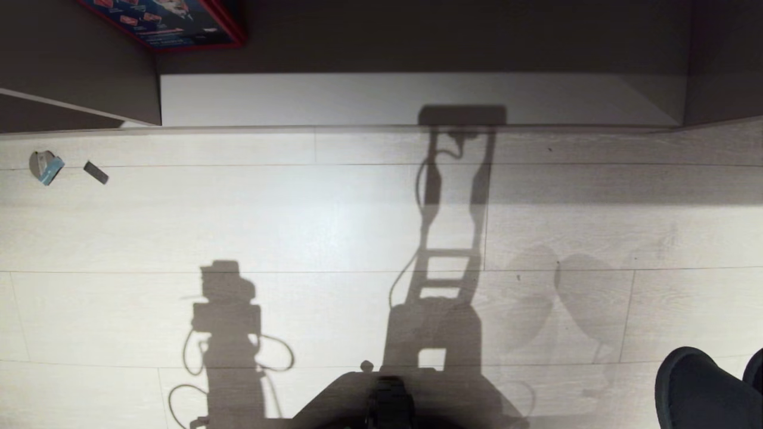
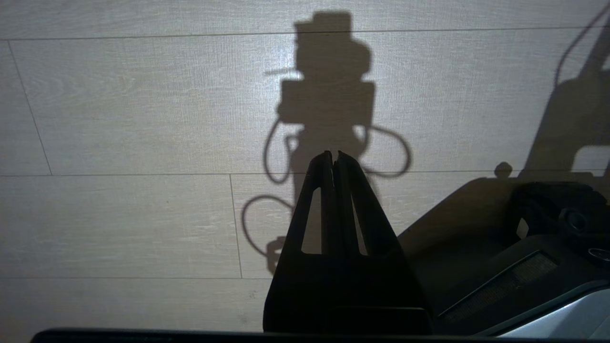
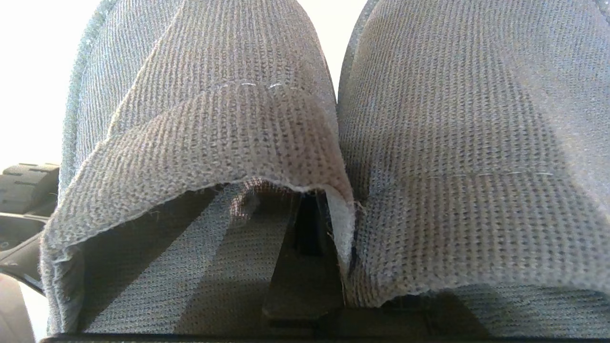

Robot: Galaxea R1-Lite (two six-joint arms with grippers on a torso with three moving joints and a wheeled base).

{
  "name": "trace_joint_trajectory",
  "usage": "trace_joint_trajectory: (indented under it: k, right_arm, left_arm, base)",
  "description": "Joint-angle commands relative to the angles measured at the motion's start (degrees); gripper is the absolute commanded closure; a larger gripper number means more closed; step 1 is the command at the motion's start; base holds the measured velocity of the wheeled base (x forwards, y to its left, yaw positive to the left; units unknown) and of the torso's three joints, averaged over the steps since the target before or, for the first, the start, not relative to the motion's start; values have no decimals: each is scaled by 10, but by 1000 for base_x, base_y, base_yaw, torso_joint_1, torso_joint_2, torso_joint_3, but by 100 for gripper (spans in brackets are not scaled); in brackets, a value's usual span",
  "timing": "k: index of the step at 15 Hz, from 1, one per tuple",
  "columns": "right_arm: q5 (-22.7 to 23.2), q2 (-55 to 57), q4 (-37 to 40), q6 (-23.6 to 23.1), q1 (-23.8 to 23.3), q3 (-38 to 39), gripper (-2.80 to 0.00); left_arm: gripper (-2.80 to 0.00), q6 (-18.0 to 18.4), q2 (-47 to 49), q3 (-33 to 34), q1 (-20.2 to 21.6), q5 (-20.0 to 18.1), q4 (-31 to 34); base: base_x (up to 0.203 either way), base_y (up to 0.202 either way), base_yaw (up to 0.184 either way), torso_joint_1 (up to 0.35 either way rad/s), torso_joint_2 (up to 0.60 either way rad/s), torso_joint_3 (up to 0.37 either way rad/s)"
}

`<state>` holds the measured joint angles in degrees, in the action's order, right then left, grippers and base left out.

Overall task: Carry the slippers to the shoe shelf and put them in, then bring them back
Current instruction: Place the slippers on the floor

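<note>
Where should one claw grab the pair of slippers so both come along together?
At the inner strap edges, where the two slippers press side by side. Come in from the open heel end with one finger under a strap, as the right claw does now. The wide straps are soft fabric that pinches flat.

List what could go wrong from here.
1. The right end effector pinches both slippers only by the inner strap edges; one may slip out in transit.
2. The hanging slippers might catch the shoe shelf's raised base board on entry.
</note>
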<state>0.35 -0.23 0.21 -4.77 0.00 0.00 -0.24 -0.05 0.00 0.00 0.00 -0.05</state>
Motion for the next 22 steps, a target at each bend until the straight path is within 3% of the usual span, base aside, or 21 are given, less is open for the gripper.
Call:
trace_joint_trajectory:
  k: [1,7,13,22]
  right_arm:
    - [0,2,1,0,0,0,0]
    - [0,2,1,2,0,0,0]
    - [-2,2,1,42,0,0,0]
    - [-2,2,1,42,0,0,0]
  left_arm:
    - [0,-1,0,0,0,0,0]
    - [0,-3,0,0,0,0,0]
    - [0,-3,0,0,0,0,0]
    - [0,-3,0,0,0,0,0]
  base:
    - [0,0,0,0,0,0]
    - [0,0,0,1,1,51]
    - [0,0,0,1,4,203]
    - [0,0,0,1,1,203]
